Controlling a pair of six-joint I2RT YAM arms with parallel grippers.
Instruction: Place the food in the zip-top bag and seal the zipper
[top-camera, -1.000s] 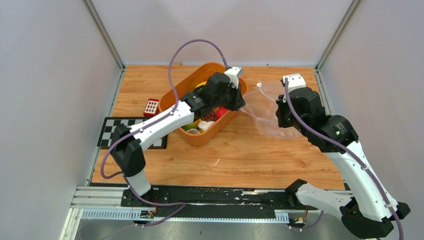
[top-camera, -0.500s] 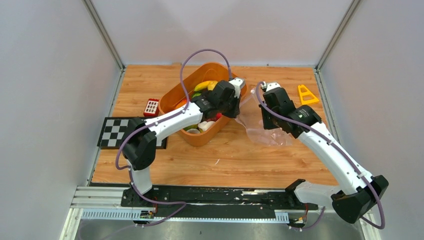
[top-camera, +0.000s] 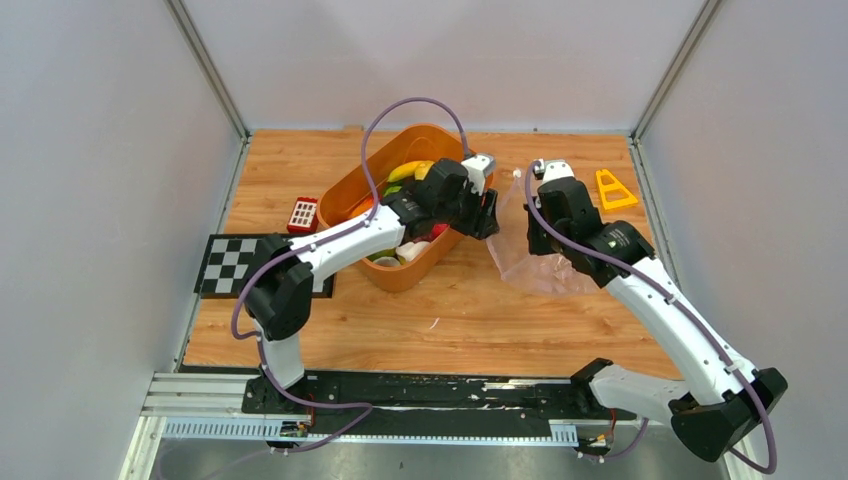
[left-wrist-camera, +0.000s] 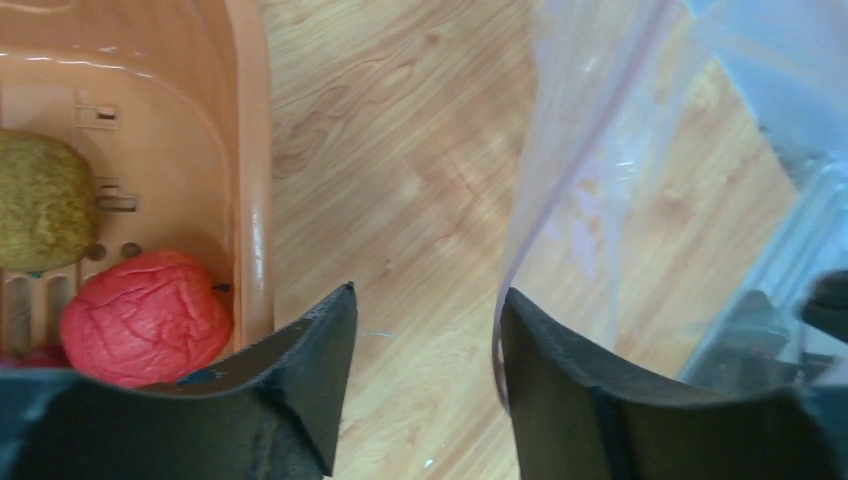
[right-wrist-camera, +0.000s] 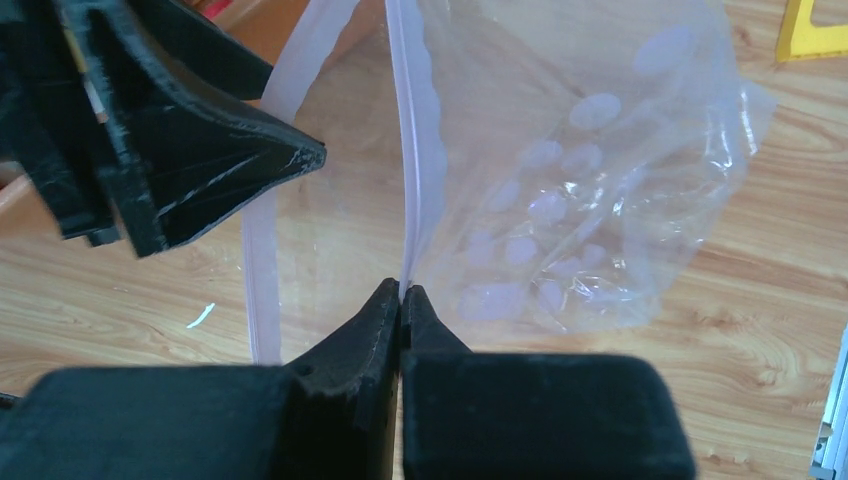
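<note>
The right claw (right-wrist-camera: 402, 292) is pinched shut on one lip of the pinkish press-seal zipper (right-wrist-camera: 412, 150) of the clear crinkly zip-top bag (right-wrist-camera: 600, 200), lifted over the wooden desk (right-wrist-camera: 760, 330); the left claw (left-wrist-camera: 425, 330) gapes empty, the free lip (right-wrist-camera: 262, 250) just beside one finger (left-wrist-camera: 560, 400). It should close on that lip alone and pull gently toward the orange plastic basket (left-wrist-camera: 250, 150) of toy food (left-wrist-camera: 145, 315).

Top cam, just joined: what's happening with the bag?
The right gripper is pinched shut on one zipper lip of the zip-top bag. The left gripper is open right at the bag's other lip, beside the orange basket, apparently about to take it. The bag looks empty. The food sits in the basket, so nothing is loaded or sealed yet.
</note>
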